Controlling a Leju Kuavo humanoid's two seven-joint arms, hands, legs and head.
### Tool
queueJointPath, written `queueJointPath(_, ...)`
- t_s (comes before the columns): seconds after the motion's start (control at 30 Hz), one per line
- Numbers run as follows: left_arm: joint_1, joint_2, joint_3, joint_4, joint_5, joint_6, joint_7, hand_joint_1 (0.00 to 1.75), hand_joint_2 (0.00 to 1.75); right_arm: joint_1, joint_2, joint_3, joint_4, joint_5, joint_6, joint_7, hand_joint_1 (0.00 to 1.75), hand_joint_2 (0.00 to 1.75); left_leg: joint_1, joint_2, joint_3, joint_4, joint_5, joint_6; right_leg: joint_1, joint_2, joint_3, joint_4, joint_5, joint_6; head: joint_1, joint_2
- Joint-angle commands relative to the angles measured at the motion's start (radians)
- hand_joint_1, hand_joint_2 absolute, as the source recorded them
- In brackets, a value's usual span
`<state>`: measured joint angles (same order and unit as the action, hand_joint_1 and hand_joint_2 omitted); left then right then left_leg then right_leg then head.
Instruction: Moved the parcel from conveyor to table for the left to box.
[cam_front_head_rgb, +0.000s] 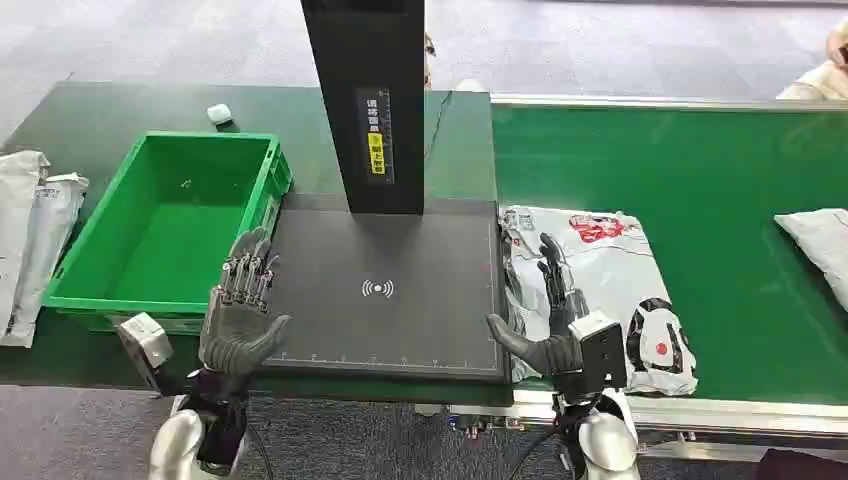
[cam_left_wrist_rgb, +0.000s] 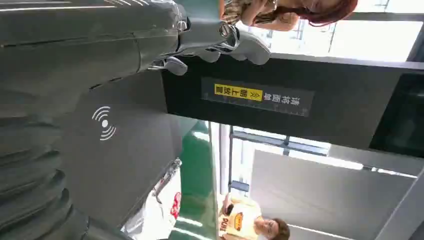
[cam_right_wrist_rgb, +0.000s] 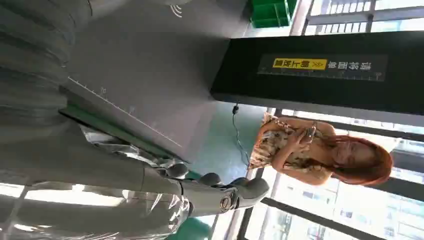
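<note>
- One parcel: soft poly mailer lying flat on the conveyor, just beside the scanner table; likely light, slippery.
- Right hand: spread above its near edge, holding nothing.
- Left hand: spread, empty.
- Suggested hold: pinch the crinkled edge.

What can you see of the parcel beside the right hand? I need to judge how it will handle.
The parcel is a flat, crinkled poly mailer, glossy white-grey with red and black printing. It lies flat on the green conveyor belt, its near-left edge against the dark scanner pad. It looks soft and thin. The right hand is over its left part, fingers spread; actual contact cannot be told. Another pale parcel lies apart to its right.
</note>
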<state>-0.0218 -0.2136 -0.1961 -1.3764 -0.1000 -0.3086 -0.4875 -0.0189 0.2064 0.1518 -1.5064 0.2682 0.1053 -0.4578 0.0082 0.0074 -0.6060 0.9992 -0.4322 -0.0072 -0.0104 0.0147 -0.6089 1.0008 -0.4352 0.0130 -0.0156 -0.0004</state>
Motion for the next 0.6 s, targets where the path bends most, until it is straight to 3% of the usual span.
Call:
queueJointPath(0.03,-0.047,0.012,-0.002,0.043,-0.011,-0.003,0.0,0.0,1.75,-0.02,-0.009,-0.029,0.012,0.002,0.0,0.003,0.0,1.75,0.0,-0.002,0.003,-0.001,0.0,0.0,0.0,-0.002,0.004,-0.001,-0.001,0.0,0.0,0.0)
queueJointPath(0.6,-0.049,0.015,0.0,0.043,-0.011,-0.002,0.0,0.0,1.75,-0.019,-0.01,-0.03,0.015,0.002,0.0,0.003,0.0,1.75,0.0,-0.001,0.003,-0.001,0.0,0.0,0.0,-0.002,0.003,-0.001,-0.001,0.0,0.0,0.0)
